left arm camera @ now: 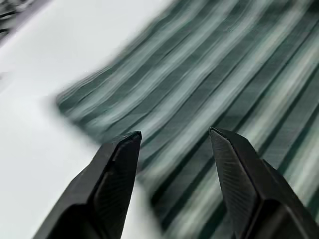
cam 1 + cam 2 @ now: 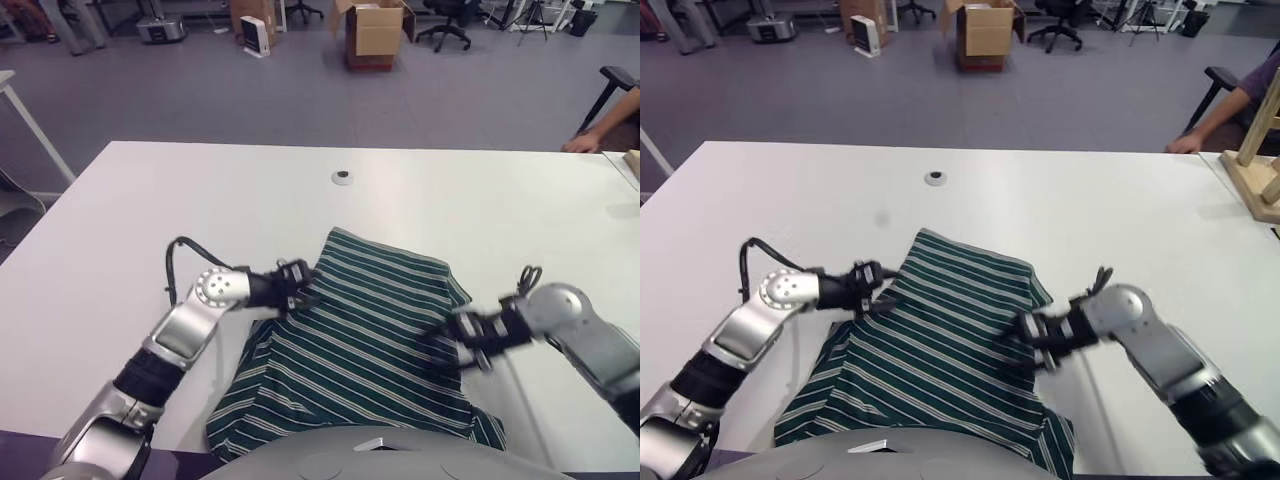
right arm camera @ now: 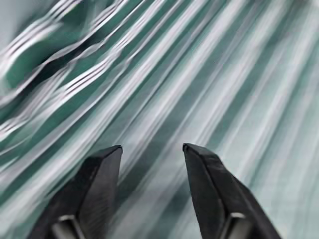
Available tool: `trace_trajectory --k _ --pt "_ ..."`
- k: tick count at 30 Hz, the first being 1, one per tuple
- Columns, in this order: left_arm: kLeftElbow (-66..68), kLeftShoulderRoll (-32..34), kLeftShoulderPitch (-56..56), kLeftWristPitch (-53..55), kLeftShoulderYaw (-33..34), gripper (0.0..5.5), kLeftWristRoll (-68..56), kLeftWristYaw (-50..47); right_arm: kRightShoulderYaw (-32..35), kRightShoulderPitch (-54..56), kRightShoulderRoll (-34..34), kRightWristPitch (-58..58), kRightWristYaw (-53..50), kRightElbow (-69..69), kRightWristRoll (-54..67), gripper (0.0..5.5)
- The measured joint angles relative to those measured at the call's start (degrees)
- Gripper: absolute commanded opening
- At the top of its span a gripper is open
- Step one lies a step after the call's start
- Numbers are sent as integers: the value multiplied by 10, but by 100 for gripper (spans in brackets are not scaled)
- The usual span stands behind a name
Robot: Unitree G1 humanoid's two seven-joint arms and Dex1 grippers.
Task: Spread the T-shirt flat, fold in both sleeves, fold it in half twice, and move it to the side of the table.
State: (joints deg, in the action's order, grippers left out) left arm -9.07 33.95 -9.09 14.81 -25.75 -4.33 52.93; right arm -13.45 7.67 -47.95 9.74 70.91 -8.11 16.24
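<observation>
At the near edge of the counter (image 2: 180,200), the striped T-shirt (image 2: 350,340) lies rumpled and partly doubled over, not yet flat. Your left gripper (image 1: 174,135) hangs spread over its left border, and your right gripper (image 3: 152,147) is spread above its right side. They look placed so you can pinch opposite edges and draw the cloth flat.

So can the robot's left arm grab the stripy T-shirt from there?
Probably yes. The left gripper is open right at the left edge of the T-shirt, and nothing lies between them on the table.
</observation>
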Motion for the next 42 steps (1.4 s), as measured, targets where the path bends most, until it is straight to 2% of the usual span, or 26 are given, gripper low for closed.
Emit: trace_trajectory --k 2,7,10,17,21,24,28,31,34,36,40,42 --pt "-7 -2 9 -4 -18 252 5 6 31 47 25 14 -46 46 3 228" --pt "22 -32 -18 -6 -9 252 17 -16 70 27 -15 -12 -104 187 -75 228" --pt "58 -62 -58 -14 -1 252 22 -29 86 10 -15 -17 -115 197 -76 228" --pt "222 -137 -185 -53 12 252 50 -68 73 -13 -10 -62 -130 201 -121 228" --pt "371 -200 -254 -94 10 252 77 -97 36 30 -23 -129 -157 236 -202 228" --pt "507 -249 -303 -128 5 252 97 -115 -11 120 -21 -199 -191 328 -287 228" --pt "659 -273 -374 -161 6 252 119 -157 -75 243 16 -288 -265 479 -399 228" --pt "735 -271 -414 -168 12 252 135 -212 -86 286 57 -329 -330 531 -424 228" --pt "778 -257 -430 -168 23 252 140 -255 -59 305 75 -340 -368 528 -406 228" --pt "800 -238 -437 -168 40 252 140 -280 -41 301 77 -335 -360 480 -382 228" --pt "833 -209 -442 -168 96 252 132 -324 -32 195 101 -248 -250 291 -258 228" --pt "847 -189 -441 -185 152 252 98 -325 -45 128 108 -183 -185 204 -193 228"
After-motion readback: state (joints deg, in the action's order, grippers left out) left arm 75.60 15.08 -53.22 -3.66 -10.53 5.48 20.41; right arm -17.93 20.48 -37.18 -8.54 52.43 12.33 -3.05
